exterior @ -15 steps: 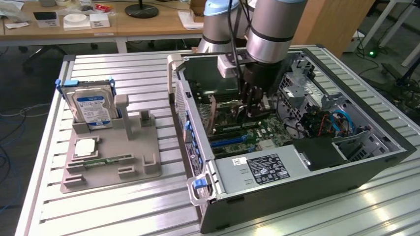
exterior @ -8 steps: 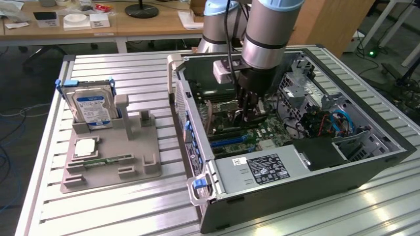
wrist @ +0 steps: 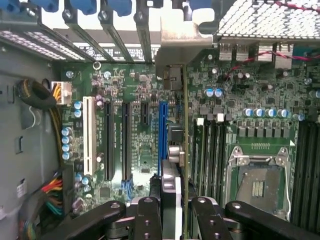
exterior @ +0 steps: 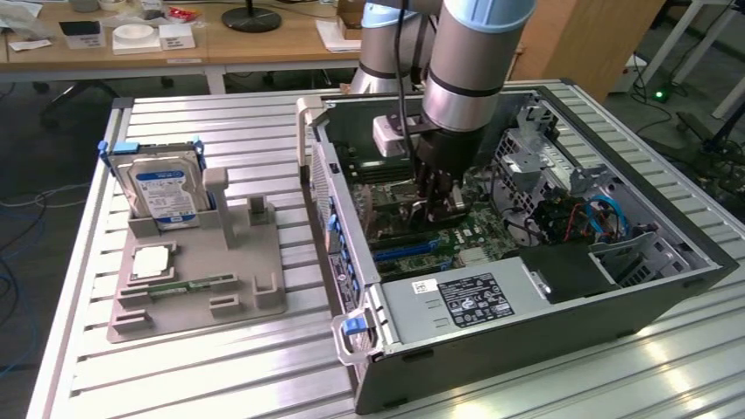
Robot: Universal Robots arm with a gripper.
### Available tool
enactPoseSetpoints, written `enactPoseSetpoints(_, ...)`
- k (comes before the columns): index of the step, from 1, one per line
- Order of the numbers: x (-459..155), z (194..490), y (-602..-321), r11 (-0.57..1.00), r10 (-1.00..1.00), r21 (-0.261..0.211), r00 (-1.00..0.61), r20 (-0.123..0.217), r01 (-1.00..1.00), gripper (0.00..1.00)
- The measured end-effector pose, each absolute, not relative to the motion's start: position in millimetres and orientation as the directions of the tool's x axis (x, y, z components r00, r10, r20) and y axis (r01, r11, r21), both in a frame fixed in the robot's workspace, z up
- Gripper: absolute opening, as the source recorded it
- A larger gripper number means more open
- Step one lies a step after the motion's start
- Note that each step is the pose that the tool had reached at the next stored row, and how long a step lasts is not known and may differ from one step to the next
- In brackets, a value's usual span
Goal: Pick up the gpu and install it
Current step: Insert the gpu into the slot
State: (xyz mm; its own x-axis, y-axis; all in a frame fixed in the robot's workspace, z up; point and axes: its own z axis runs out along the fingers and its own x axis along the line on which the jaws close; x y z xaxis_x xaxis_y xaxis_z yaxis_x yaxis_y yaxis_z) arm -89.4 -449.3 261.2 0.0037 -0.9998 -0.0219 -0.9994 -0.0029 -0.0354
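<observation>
Green board edge, silver end bracket: the gpu (wrist: 185,125) hangs on edge inside the open computer case (exterior: 524,336), above the motherboard (wrist: 140,150), near the blue slot (wrist: 163,135). Gripper (wrist: 175,212) fingers narrow, clamped on its flat faces. Likely thin, stiff, light, fragile (hold the faces, spare the contacts). Grey tray (exterior: 222,253) holds a hard drive (exterior: 163,194) and a memory stick (exterior: 192,285).
</observation>
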Motion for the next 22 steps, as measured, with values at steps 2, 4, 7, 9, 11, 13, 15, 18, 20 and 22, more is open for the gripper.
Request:
enactPoseSetpoints(2,-90.2,259.6,-449.4,-0.004,-1.000,-0.035,0.005,-0.022,-0.999,0.28)
enactPoseSetpoints(4,-90.3,257.9,-451.5,-0.005,-1.000,-0.035,0.005,-0.022,-0.999,0.28)
enactPoseSetpoints(7,-91.1,254.4,-452.6,-0.004,-1.000,-0.035,0.005,-0.022,-0.999,0.28)
enactPoseSetpoints(9,-92.9,251.7,-452.6,-0.005,-1.000,-0.035,0.005,-0.022,-0.999,0.28)
enactPoseSetpoints(11,-94.1,249.7,-452.7,-0.005,-1.000,-0.035,0.005,-0.022,-0.999,0.28)
enactPoseSetpoints(13,-95.0,248.4,-452.9,-0.005,-1.000,-0.035,0.005,-0.022,-0.999,0.28)
enactPoseSetpoints(15,-95.0,246.5,-454.8,-0.005,-1.000,-0.034,0.006,-0.022,-0.999,0.28)
enactPoseSetpoints(18,-96.5,243.4,-455.1,-0.005,-1.000,-0.035,0.005,-0.022,-0.999,0.28)
enactPoseSetpoints(20,-99.3,242.3,-455.1,-0.005,-1.000,-0.034,0.005,-0.022,-0.999,0.28)
enactPoseSetpoints(22,-102.0,241.6,-455.0,-0.005,-1.000,-0.035,0.005,-0.022,-0.999,0.28)
